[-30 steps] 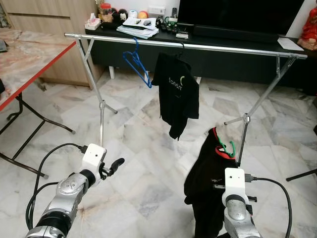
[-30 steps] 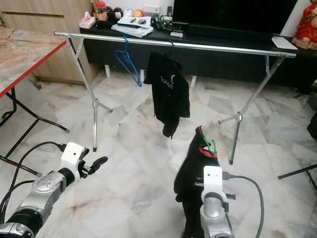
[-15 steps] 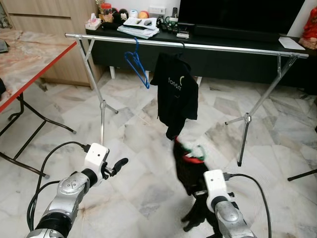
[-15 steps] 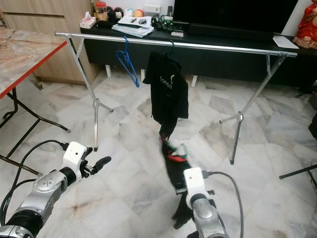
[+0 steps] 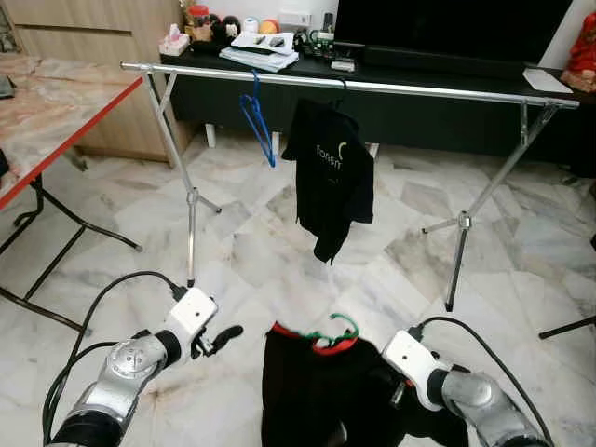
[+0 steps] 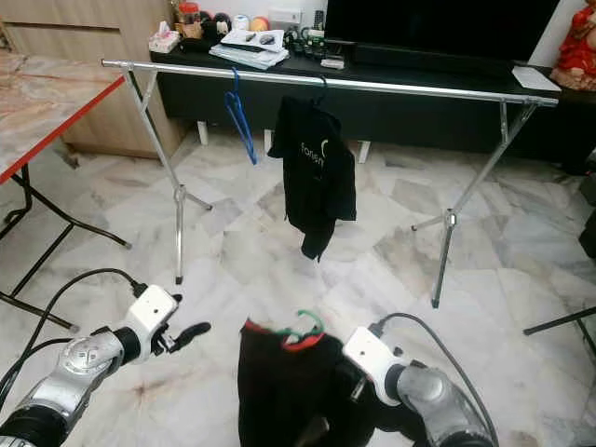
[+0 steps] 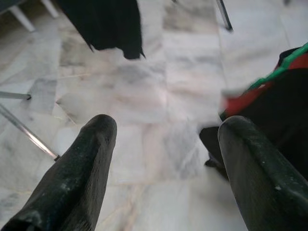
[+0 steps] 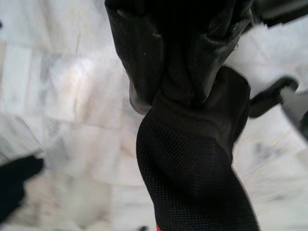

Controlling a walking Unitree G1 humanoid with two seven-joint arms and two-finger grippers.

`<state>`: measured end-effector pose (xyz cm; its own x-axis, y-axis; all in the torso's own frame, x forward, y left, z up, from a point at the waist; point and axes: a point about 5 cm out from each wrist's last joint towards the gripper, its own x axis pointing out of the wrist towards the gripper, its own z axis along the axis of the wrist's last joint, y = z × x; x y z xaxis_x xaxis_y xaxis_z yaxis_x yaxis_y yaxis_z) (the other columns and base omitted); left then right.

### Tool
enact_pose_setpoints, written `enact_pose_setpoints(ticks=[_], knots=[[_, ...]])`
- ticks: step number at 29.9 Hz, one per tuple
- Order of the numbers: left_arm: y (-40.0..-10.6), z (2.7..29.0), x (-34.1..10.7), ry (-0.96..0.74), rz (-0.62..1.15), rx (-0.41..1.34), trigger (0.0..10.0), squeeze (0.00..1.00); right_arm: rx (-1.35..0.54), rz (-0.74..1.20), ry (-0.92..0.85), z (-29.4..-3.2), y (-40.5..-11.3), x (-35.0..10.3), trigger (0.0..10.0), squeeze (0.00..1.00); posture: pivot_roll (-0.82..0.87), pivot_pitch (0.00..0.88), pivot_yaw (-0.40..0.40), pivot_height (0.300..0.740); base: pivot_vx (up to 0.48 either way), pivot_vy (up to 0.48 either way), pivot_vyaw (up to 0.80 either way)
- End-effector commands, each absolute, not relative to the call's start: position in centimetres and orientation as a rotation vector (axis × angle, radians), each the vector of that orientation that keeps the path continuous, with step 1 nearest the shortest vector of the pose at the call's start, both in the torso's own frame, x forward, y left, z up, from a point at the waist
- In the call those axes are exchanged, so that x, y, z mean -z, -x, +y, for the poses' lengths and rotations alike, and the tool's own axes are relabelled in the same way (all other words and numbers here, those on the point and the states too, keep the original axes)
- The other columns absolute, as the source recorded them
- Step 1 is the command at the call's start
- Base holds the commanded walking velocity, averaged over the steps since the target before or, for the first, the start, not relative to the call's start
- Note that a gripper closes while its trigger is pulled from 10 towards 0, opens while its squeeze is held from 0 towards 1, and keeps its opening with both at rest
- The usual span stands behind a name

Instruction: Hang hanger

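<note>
A black garment with a red collar [image 5: 321,391] sits on a green hanger [image 5: 335,328], low in front of me between my arms. My right gripper [image 8: 185,86] is shut on the garment's black fabric [image 8: 192,168]. My left gripper [image 5: 223,336] stands open just left of the garment, with nothing between its fingers [image 7: 79,173]. In the left wrist view the green hanger [image 7: 288,58] and red collar lie off to one side. The silver clothes rail [image 5: 419,90] runs across the room ahead. It carries a blue hanger [image 5: 257,116] and a black shirt [image 5: 331,172].
A marble-topped folding table with a red edge [image 5: 56,112] stands at the left. A black TV cabinet [image 5: 410,116] with clutter on it is behind the rail. The rail's legs [image 5: 191,219] stand on the marble floor. A dark stand leg [image 5: 568,328] lies at the right.
My right arm has swung the garment from upright on my right down and leftward, to hang low in the middle. The left gripper has dropped slightly. The blue hanger has swung on the rail.
</note>
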<state>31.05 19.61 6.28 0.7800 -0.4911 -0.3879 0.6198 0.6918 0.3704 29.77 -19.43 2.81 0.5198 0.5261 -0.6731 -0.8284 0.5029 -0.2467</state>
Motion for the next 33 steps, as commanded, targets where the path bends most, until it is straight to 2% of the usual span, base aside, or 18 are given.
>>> enact_pose_setpoints(ticks=[1, 3, 6, 13, 17, 26, 33], knots=[[-30.3, 19.7, -5.3, -0.586, 0.315, 0.685, 10.0, 0.0, -0.937, 0.539, 0.655, -19.3, -30.3, -3.8, 10.0, 0.0, -0.02, 0.112, -0.055, 0.74, 0.0, 0.0, 0.0], [-29.9, 19.3, -4.6, -0.639, 0.345, 0.739, 10.0, 0.0, -0.987, 0.557, 0.707, -19.5, -30.4, -4.1, 10.0, 0.0, -0.01, 0.103, -0.068, 0.74, 0.0, 0.0, 0.0], [-29.5, 18.4, -4.1, -0.632, 0.357, 0.789, 10.0, 0.0, -1.022, 0.571, 0.784, -19.6, -30.5, -4.3, 10.0, 0.0, -0.01, 0.096, -0.071, 0.74, 0.0, 0.0, 0.0], [-29.0, 17.5, -3.6, -0.639, 0.374, 0.875, 10.0, 0.0, -1.019, 0.524, 0.814, -18.9, -31.3, -5.1, 10.0, 0.0, -0.01, 0.085, -0.08, 0.74, 0.0, 0.0, 0.0], [-29.2, 17.3, -3.6, -0.643, 0.381, 0.875, 10.0, 0.0, -1.066, 0.504, 0.882, -18.4, -31.6, -5.6, 10.0, 0.0, -0.02, 0.085, -0.085, 0.74, 0.0, 0.0, 0.0], [-30.0, 16.7, -3.6, -0.649, 0.389, 0.838, 10.0, 0.0, -1.122, 0.43, 0.91, -17.4, -32.1, -7.0, 10.0, 0.0, -0.02, 0.088, -0.084, 0.74, 0.0, 0.0, 0.0], [-29.9, 15.7, -3.2, -0.61, 0.425, 0.894, 10.0, 0.0, -1.124, 0.388, 0.928, -17.0, -32.7, -8.0, 10.0, 0.0, -0.03, 0.095, -0.083, 0.74, 0.0, 0.0, 0.0]])
